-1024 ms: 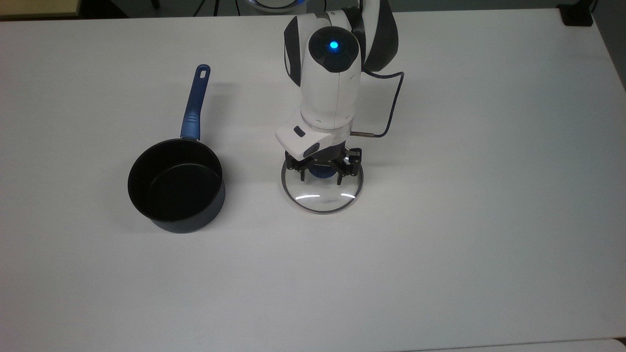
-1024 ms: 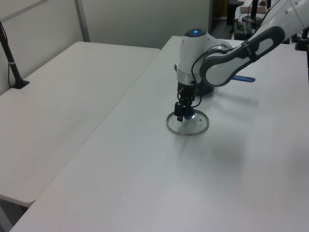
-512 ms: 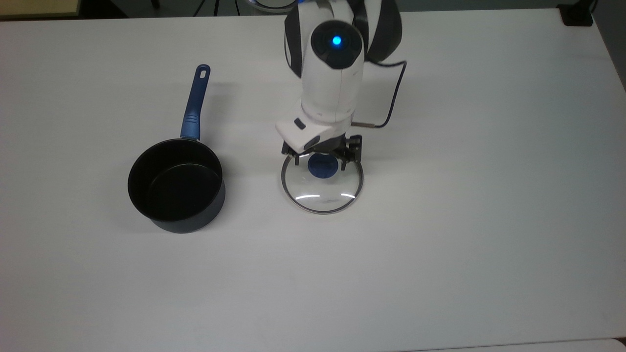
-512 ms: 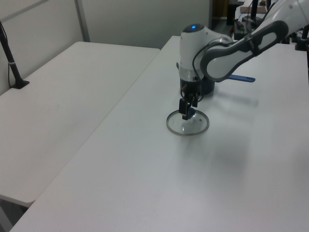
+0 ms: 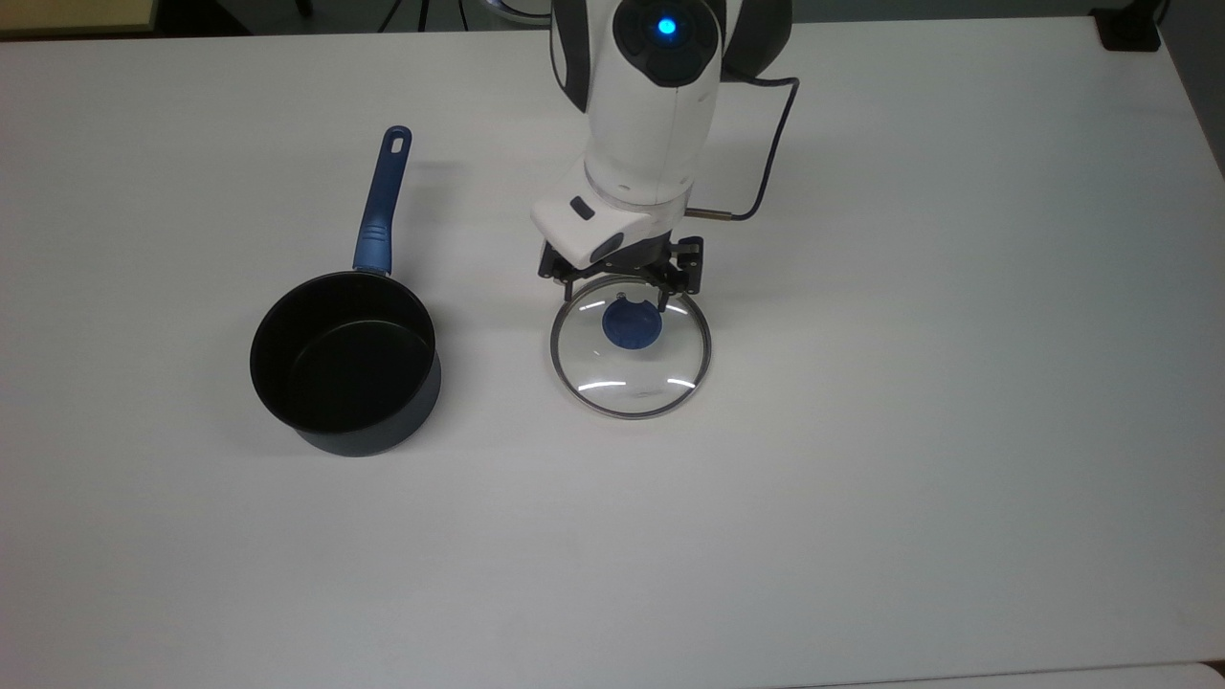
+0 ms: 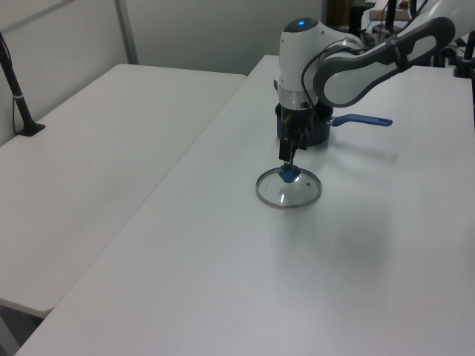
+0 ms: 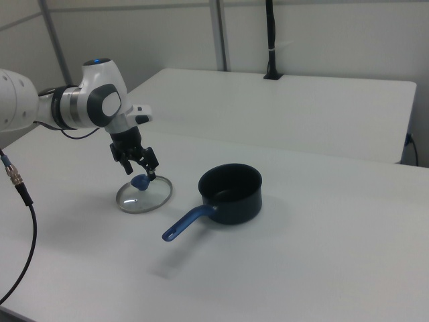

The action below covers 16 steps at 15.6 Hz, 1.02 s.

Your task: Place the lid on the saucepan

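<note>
- Lid [image 5: 631, 359] flat on the surface [image 5: 909, 383], well apart from the saucepan [image 5: 345, 362], which sits empty to the top view's left.
- End effector [image 5: 624, 287] above the blue knob [image 5: 632, 325], fingers spread, grasping nothing.
- Step: lid not picked up; looks like a missed or aborted grasp.
- Next: descend, straddle the knob, close, lift, carry over the saucepan.
- Versus 1.0 s ago: end effector was low around the knob, now raised clear; lid hasn't moved.
</note>
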Each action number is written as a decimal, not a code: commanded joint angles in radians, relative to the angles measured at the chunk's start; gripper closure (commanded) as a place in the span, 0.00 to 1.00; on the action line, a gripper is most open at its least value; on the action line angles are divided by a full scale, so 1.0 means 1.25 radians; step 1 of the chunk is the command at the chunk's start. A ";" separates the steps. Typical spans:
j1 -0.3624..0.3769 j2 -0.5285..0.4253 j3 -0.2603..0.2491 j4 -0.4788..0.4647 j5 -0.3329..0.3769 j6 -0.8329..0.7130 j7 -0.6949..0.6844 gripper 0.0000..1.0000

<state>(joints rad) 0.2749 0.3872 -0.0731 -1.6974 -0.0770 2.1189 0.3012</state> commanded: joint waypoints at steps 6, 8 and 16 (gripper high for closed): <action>-0.003 0.026 0.025 -0.009 -0.016 -0.002 -0.004 0.00; -0.004 0.031 0.025 -0.007 -0.016 0.014 -0.003 0.00; -0.005 0.045 0.024 0.003 -0.015 0.045 0.001 0.10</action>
<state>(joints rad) 0.2741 0.4360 -0.0486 -1.7037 -0.0825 2.1570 0.2998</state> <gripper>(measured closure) 0.048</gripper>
